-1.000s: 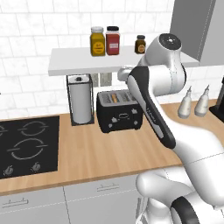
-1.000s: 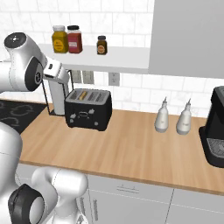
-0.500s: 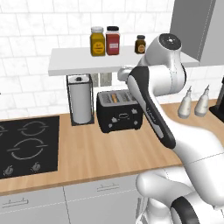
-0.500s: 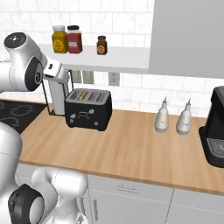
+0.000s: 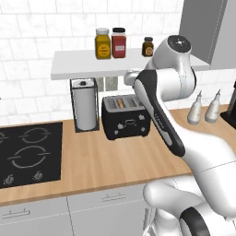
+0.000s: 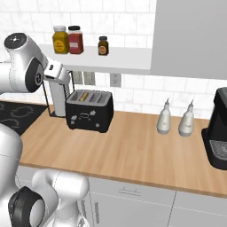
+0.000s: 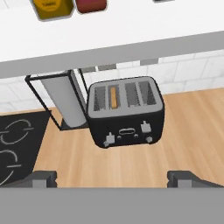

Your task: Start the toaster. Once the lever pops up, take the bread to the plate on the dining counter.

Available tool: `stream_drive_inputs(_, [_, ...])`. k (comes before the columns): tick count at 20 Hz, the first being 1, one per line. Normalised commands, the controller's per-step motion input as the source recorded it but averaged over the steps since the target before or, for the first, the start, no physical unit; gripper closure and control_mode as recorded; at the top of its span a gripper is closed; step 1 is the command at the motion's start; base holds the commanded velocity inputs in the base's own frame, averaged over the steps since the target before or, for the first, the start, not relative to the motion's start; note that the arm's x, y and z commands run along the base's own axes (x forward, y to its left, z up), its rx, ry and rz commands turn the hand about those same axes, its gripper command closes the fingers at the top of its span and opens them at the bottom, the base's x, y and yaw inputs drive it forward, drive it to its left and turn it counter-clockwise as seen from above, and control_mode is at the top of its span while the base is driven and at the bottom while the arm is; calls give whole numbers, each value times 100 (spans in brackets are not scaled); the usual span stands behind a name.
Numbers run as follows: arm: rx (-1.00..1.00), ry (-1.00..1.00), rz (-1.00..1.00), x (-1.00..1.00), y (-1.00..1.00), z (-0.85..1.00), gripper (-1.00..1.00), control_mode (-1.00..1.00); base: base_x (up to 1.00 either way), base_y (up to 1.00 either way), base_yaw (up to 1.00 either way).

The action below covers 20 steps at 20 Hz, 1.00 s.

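The toaster (image 7: pixel 126 113) sits toward the back edge of the wooden worktop (image 5: pixel 115 161), close under the white wall shelf (image 5: pixel 92 69), its front with the white knobs turned out toward me so the levers are reachable from my side. The bread (image 7: pixel 113 96) stands in the second slot from the left, just a tan edge showing above the top, which I take to mean it is loaded but not yet pushed down; the lever's position is too small for me to read for sure.

Just beside the toaster on its left stands the paper towel roll (image 5: pixel 85 105) in a black wire holder, and past that the black cooktop (image 5: pixel 25 152) fills the worktop's left end. Three jars (image 5: pixel 103 44) stand on the shelf above. Toward the right end stand two pale bottles (image 6: pixel 164 117) and the black coffee machine (image 6: pixel 218 128).

My gripper (image 7: pixel 116 178) hangs above and in front of the toaster, looking down on it, jaws spread wide with nothing between them, well clear of the lever I judge I must press first.
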Motion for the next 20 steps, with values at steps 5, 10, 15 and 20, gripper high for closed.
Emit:
stream_drive_inputs(5, [0,0,0,0,0,0,-100,-100,0,0,0])
stream_drive_inputs(10, [0,0,0,0,0,0,-100,-100,0,0,0])
stream_drive_inputs(15, [0,0,0,0,0,0,-100,-100,0,0,0])
stream_drive_inputs(20, [0,0,0,0,0,0,-100,-100,0,0,0])
